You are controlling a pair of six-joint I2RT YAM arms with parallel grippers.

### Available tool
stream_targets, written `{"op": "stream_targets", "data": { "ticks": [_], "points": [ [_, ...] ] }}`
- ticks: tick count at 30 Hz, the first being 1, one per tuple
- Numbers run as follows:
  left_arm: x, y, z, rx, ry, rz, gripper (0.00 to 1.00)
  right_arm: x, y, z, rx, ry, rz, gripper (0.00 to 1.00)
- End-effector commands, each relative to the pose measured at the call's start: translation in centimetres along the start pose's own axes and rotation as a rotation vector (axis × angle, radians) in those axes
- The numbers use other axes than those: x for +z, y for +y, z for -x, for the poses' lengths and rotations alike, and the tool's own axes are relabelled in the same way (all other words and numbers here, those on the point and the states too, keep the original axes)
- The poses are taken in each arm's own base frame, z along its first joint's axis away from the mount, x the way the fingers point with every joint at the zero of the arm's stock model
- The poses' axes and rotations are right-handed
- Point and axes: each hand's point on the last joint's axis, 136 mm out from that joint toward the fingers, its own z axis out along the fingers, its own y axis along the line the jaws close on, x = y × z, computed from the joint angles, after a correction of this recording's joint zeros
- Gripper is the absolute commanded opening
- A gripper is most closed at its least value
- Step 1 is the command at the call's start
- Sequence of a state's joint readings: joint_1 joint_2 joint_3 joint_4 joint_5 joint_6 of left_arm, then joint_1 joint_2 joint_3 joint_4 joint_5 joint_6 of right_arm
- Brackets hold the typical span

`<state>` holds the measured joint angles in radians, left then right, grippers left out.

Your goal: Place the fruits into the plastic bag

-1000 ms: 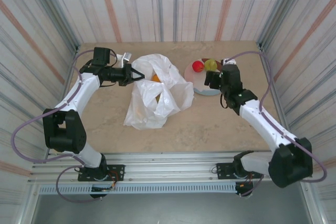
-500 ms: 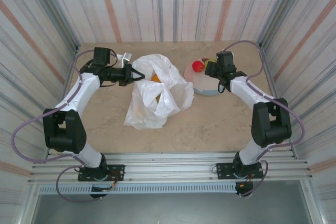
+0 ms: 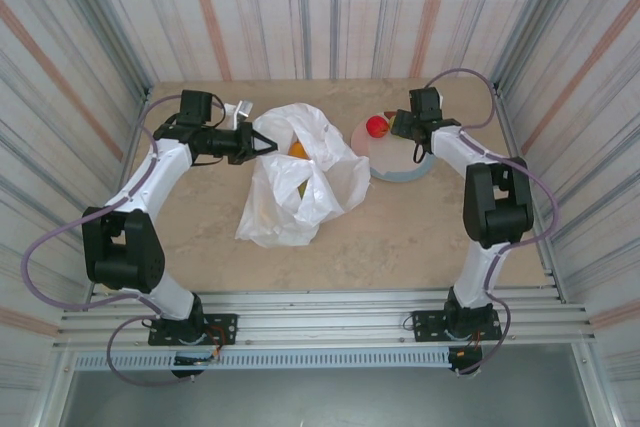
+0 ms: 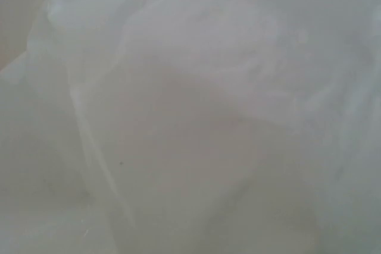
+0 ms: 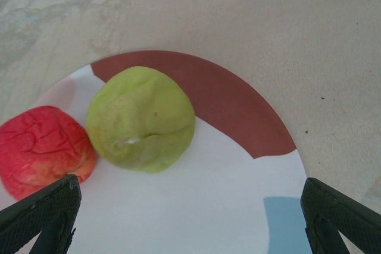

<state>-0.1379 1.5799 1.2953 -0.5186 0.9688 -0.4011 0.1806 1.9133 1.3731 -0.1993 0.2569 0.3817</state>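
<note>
The white plastic bag [image 3: 300,187] lies crumpled at the table's middle with its mouth raised on the left. My left gripper [image 3: 252,143] is shut on the bag's left edge, and the film [image 4: 190,111] covers the left wrist view. An orange fruit [image 3: 297,149] shows inside the bag. On the plate [image 3: 398,169] sit a red fruit [image 3: 376,126] [image 5: 41,147] and a green fruit [image 5: 141,119] touching each other. My right gripper [image 3: 400,127] [image 5: 190,224] hangs open just above the plate, its fingertips [image 5: 44,212] spread wide, the green fruit slightly ahead of them.
The plate's rim carries a red band [image 5: 226,105] and a blue patch [image 5: 283,221]. A small white piece is part of my left gripper's mount. Striped walls close in the table on the left, back and right.
My right arm has swung from the plate's near side toward the back and now reaches over the two fruits on it. The left arm and the bag have not moved.
</note>
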Motion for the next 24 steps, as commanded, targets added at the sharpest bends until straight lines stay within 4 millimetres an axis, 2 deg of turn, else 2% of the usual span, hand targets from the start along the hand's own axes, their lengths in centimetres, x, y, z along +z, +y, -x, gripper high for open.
{"op": "stream_targets", "data": {
  "ticks": [1, 9, 16, 20, 24],
  "points": [
    [-0.6, -1.4, -0.3, 0.029, -0.009, -0.023, 0.00, 1.0, 0.3, 0.3, -0.017, 0.028, 0.001, 0.96],
    [-0.1, -1.3, -0.6, 0.028, 0.003, -0.015, 0.00, 3.6, 1.5, 0.1, 0.000, 0.080, 0.053, 0.92],
    [3.1, -2.2, -3.2, 0.074, 0.111, 0.003, 0.00, 5.4, 2.2, 0.4, 0.023, 0.103, 0.089, 0.83],
    [4.1, -2.4, -4.2, 0.099, 0.143, 0.034, 0.00, 6.4, 2.5, 0.1, 0.025, 0.129, 0.097, 0.77],
    [5.1, -2.3, -5.1, 0.098, 0.175, 0.039, 0.00, 7.2, 2.7, -0.5, 0.029, 0.158, 0.105, 0.76]
  ]
}}
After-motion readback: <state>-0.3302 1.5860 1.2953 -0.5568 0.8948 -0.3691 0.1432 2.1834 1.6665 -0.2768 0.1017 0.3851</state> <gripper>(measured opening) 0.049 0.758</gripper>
